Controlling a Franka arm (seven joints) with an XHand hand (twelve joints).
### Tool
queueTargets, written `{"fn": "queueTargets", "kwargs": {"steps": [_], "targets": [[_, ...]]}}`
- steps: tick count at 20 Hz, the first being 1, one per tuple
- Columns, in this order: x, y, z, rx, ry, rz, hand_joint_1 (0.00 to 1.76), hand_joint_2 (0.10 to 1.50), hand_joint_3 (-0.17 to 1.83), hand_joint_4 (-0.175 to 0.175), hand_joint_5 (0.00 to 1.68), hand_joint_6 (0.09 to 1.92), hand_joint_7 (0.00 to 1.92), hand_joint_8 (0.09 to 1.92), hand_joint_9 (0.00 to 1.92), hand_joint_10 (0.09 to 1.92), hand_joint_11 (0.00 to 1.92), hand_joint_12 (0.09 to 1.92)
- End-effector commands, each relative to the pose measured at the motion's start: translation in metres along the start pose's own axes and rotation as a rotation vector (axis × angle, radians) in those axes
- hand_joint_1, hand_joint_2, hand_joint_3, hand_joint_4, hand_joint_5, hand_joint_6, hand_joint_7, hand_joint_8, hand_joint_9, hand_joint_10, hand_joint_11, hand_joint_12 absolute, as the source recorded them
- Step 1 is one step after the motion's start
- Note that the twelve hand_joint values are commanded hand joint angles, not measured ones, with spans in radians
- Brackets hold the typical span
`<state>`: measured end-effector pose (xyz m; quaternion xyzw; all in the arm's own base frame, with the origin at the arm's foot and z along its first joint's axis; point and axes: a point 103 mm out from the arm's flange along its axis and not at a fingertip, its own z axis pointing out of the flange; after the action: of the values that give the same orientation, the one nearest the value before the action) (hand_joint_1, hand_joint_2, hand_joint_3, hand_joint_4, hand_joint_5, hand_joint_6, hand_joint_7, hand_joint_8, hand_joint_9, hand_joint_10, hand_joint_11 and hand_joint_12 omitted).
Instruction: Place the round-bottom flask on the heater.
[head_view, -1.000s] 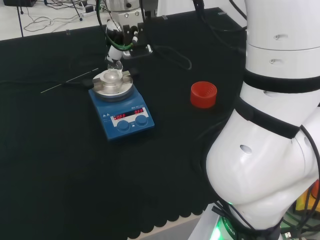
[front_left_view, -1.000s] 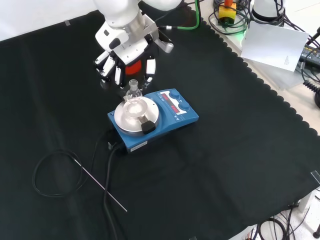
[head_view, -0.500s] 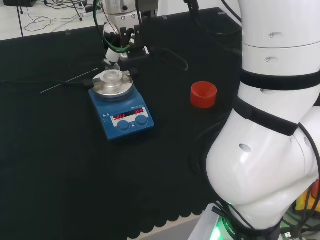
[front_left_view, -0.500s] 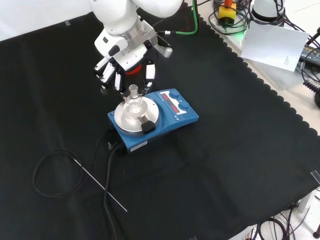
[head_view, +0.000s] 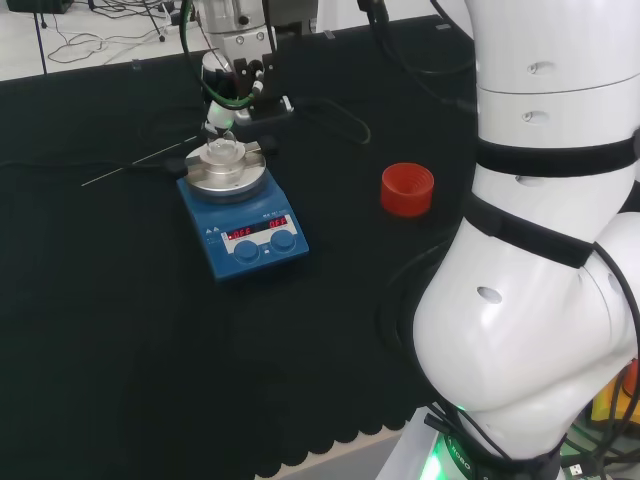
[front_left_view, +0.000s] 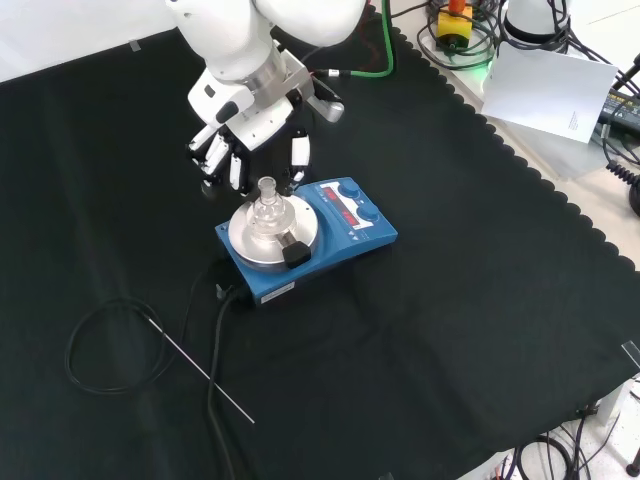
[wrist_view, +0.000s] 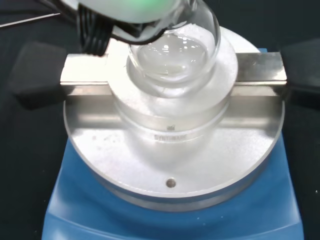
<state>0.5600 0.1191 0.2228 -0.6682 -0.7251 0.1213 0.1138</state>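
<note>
A clear round-bottom flask (front_left_view: 267, 206) stands upright in the round metal block of the blue heater (front_left_view: 340, 238). In the head view the flask (head_view: 222, 152) sits on the heater (head_view: 245, 222) left of centre. My hand (front_left_view: 248, 130) hovers just beyond and above the flask's neck. Its fingers (front_left_view: 298, 156) hang down, spread and relaxed, apart from the glass. In the head view the hand (head_view: 236, 78) is above the flask. The wrist view looks down on the flask's bulb (wrist_view: 172, 52) seated in the block (wrist_view: 170, 150).
A red ribbed ring stand (head_view: 407, 189) lies on the cloth to the heater's right in the head view. A black cable loop (front_left_view: 100, 350) and a thin rod (front_left_view: 200, 376) lie near the front. White paper (front_left_view: 550, 88) rests at the cloth's far right.
My hand has moved down a little. The flask stays in the heater's block.
</note>
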Motion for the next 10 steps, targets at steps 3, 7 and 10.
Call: {"fn": "queueTargets", "kwargs": {"steps": [3, 7, 10], "targets": [[0.014, -0.002, 0.000, 0.018, 0.007, 0.011, 1.09, 0.72, 0.68, 0.148, 1.11, 0.95, 0.29, 0.69, 0.49, 0.65, 0.04, 1.42], [-0.009, 0.003, 0.006, 0.027, 0.048, 0.011, 1.01, 0.76, 0.56, 0.018, 0.96, 0.88, 0.25, 0.70, 0.43, 0.68, 0.01, 1.43], [-0.016, 0.003, 0.006, 0.039, 0.055, 0.020, 0.97, 0.69, 0.63, -0.045, 0.80, 0.85, 0.21, 0.70, 0.39, 0.69, 0.00, 1.41]]}}
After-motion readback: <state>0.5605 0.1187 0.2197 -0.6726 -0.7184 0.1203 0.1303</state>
